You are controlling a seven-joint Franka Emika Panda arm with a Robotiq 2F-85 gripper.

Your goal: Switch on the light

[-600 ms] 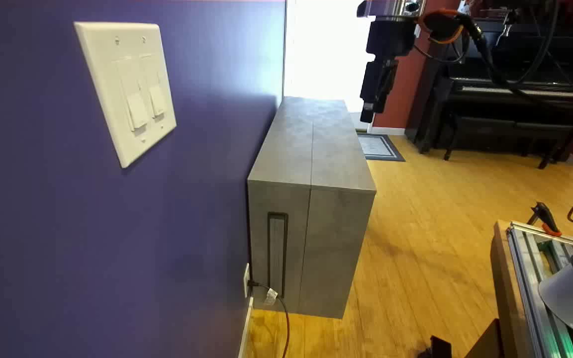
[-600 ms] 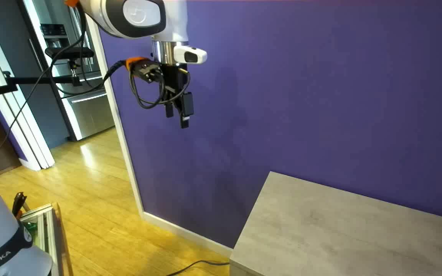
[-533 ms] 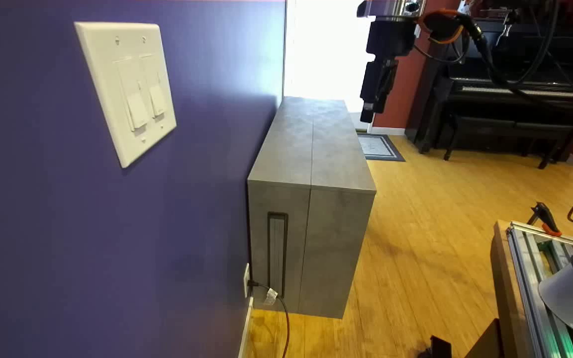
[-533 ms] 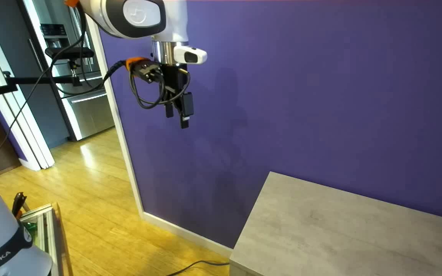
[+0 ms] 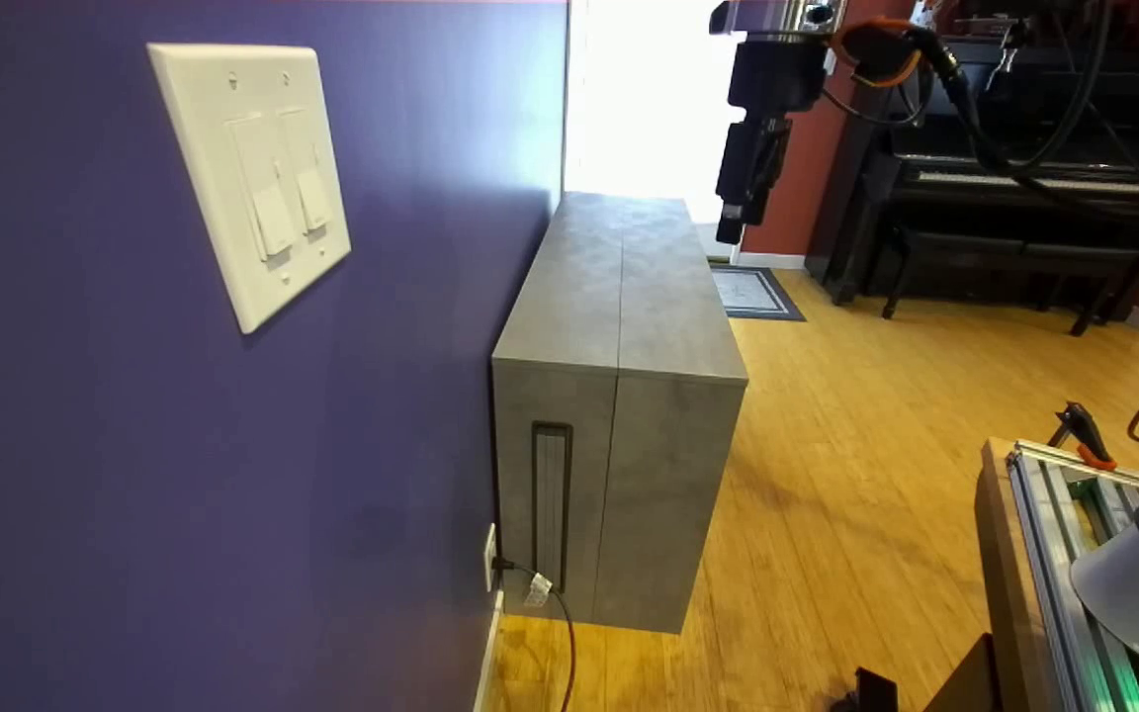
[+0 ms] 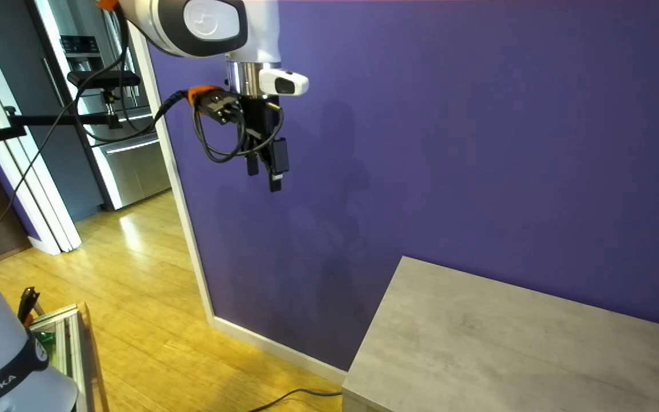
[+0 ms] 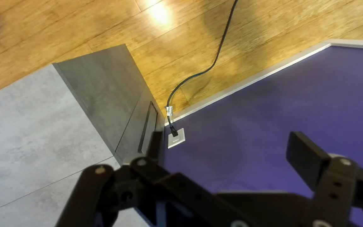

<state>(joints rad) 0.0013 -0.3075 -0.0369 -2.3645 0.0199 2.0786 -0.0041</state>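
The light switch is a cream-white wall plate [image 5: 285, 272] on the purple wall, at the upper left in an exterior view. It has two tall rockers side by side, the left rocker [image 5: 273, 218] and the right rocker [image 5: 312, 198]. The plate is out of view in the wrist view and in the exterior view that faces the wall. No lamp shows. My black gripper [image 5: 743, 208] points down, far from the plate and apart from the wall; it also shows in an exterior view [image 6: 264, 174]. In the wrist view its fingers [image 7: 227, 151] are wide apart with nothing between them.
A grey cabinet [image 5: 619, 287] stands against the purple wall [image 5: 401, 415], below the plate's height. A low outlet [image 7: 180, 138] holds a black cord [image 7: 214, 61] that runs over the wooden floor. A black piano [image 5: 1024, 213] stands at the back. My base frame [image 5: 1044, 554] is at the lower right.
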